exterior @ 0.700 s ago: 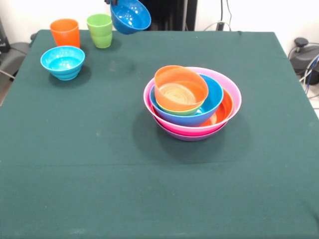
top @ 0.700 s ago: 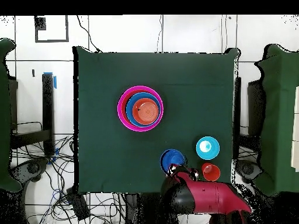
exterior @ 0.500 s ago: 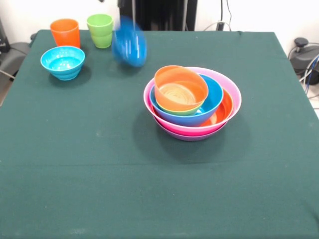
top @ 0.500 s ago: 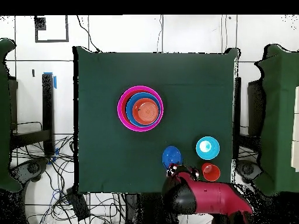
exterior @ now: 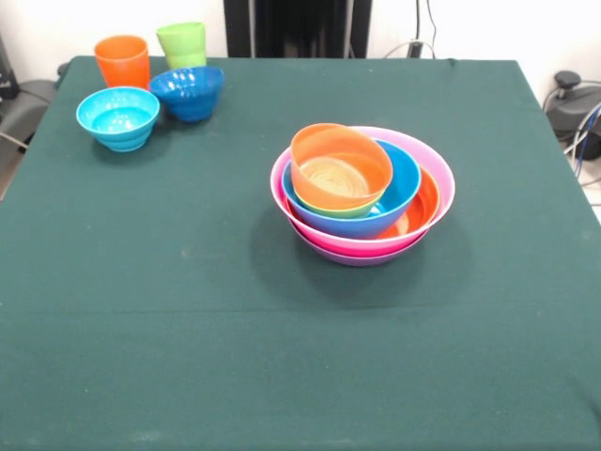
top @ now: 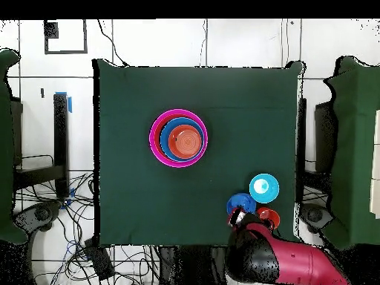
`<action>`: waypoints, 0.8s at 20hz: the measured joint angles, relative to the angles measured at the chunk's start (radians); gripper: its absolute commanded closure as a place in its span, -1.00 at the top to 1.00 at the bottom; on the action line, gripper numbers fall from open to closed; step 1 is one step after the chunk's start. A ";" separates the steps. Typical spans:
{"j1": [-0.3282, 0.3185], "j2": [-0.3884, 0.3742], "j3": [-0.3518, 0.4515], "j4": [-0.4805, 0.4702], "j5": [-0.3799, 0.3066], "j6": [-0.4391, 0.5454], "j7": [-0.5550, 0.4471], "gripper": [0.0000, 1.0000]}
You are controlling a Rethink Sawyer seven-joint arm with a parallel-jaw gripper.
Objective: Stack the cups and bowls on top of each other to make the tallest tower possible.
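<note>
Though the tool's (top: 237, 217) grip cannot be told, no legible labels on the bowls (exterior: 188, 91).

My green-clothed table (exterior: 188, 310) has the bowl tower (exterior: 362, 193) sitting mid-table, well away from my arm; dark blue bowl (exterior: 187, 92), light blue bowl (exterior: 117, 116), orange cup (exterior: 123, 61) and green cup (exterior: 182, 43) cluster closer in.

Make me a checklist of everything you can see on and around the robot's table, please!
Surface: green cloth table, flat.
Tower: bowls nested on the pink bowl; small orange bowl on top, tilted.
Loose bowls: dark blue bowl tilted beside light blue bowl.
Cups: orange cup and green cup, upright at the far corner.
Clutter: nothing seen.
Gripper: by the dark blue bowl; cannot tell its state.
Cables: tangled on the floor.
Surroundings: white wall.
</note>
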 measured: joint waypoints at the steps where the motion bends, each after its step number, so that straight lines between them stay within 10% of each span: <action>1: 0.017 -0.013 0.014 -0.001 0.004 0.029 0.000 1.00; 16: 0.119 0.043 0.095 -0.073 0.004 0.104 0.000 1.00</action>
